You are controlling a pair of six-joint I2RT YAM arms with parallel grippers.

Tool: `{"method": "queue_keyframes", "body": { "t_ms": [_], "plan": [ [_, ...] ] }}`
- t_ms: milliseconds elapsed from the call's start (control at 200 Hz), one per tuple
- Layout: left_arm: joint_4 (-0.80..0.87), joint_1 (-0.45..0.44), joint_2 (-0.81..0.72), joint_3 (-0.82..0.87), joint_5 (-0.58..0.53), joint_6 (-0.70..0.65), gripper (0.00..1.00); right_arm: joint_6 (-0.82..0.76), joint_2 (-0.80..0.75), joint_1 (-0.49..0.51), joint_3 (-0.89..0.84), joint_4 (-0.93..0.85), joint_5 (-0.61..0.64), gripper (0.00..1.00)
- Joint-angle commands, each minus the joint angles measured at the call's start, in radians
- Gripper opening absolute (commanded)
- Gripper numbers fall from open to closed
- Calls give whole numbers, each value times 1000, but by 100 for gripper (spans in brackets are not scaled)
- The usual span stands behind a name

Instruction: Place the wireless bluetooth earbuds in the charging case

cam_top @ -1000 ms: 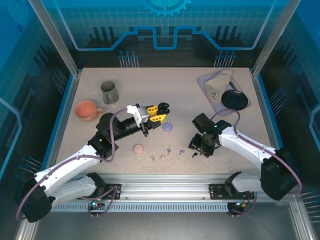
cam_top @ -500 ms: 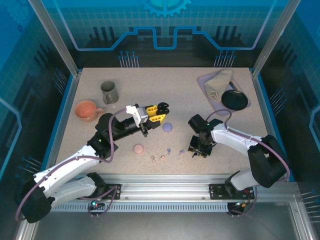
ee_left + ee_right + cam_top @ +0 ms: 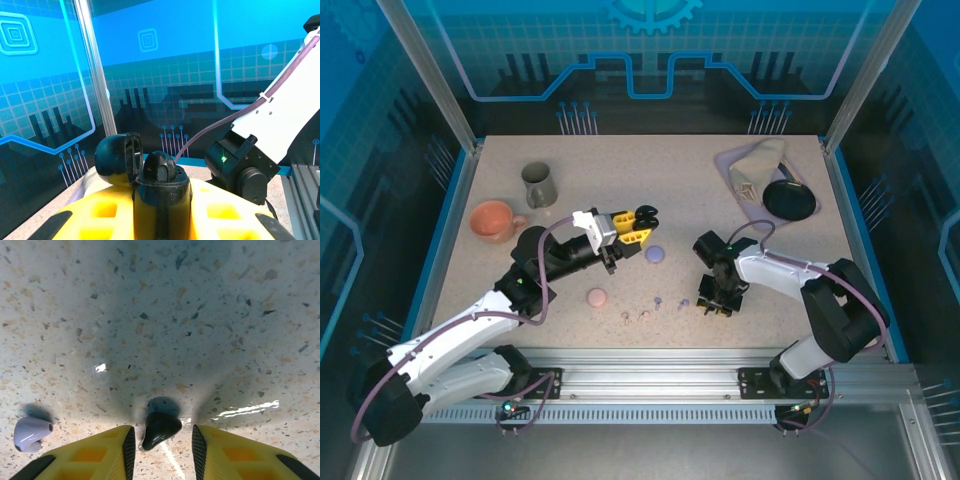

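- Nearest the arm bases, on the speckled worktop (image 3: 790, 270), a pair of pinkish-beige earbuds (image 3: 643, 315) lies close together; two lavender earbuds (image 3: 658, 300) sit a little farther in and to the right, apart from each other
- just right of those, the right hand (image 3: 713, 305) points straight down at the worktop; in the right wrist view its yellow fingers (image 3: 100, 457) stand spread on either side of a black earbud (image 3: 159, 427), with a narrow gap on each side and no contact that I can see; the bud lies on the worktop, and one lavender earbud (image 3: 31, 433) lies off to the left, outside the fingers
- left of the earbuds rests a round pink case (image 3: 597, 297), closed, well apart from both hands
- farther in, a round lavender case (image 3: 655, 254) lies closed, just below the left hand
- the left hand (image 3: 632, 228) is raised over the middle of the worktop, its fingers pressed onto a black charging case (image 3: 161, 182); the case sits upright between the yellow fingers with its lid (image 3: 116, 159) swung open to the left; whether a bud sits inside I cannot tell
- beyond, at the far left, an orange cup (image 3: 493, 220) lies beside a grey mug (image 3: 538, 184) that stands upright
- at the far right corner, a crumpled beige cloth (image 3: 755, 165) lies with a black disc (image 3: 789, 199) just beside it
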State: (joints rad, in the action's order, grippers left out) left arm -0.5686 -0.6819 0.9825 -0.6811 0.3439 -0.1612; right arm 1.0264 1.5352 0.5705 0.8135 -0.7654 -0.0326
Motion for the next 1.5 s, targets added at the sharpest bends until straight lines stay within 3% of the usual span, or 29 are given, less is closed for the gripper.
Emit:
{"method": "queue_keyframes", "body": {
  "t_ms": [0, 1065, 1496],
  "plan": [
    [-6, -6, -10, 14, -3, -23, 0, -14, 20, 6, 21, 1, 14, 37],
    [4, -7, -10, 11, -3, -23, 0, -67, 96, -6, 48, 1, 34, 31],
    [15, -7, -18, 10, -5, -20, 0, -89, 96, -5, 41, 20, 20, 23]
  ]
}}
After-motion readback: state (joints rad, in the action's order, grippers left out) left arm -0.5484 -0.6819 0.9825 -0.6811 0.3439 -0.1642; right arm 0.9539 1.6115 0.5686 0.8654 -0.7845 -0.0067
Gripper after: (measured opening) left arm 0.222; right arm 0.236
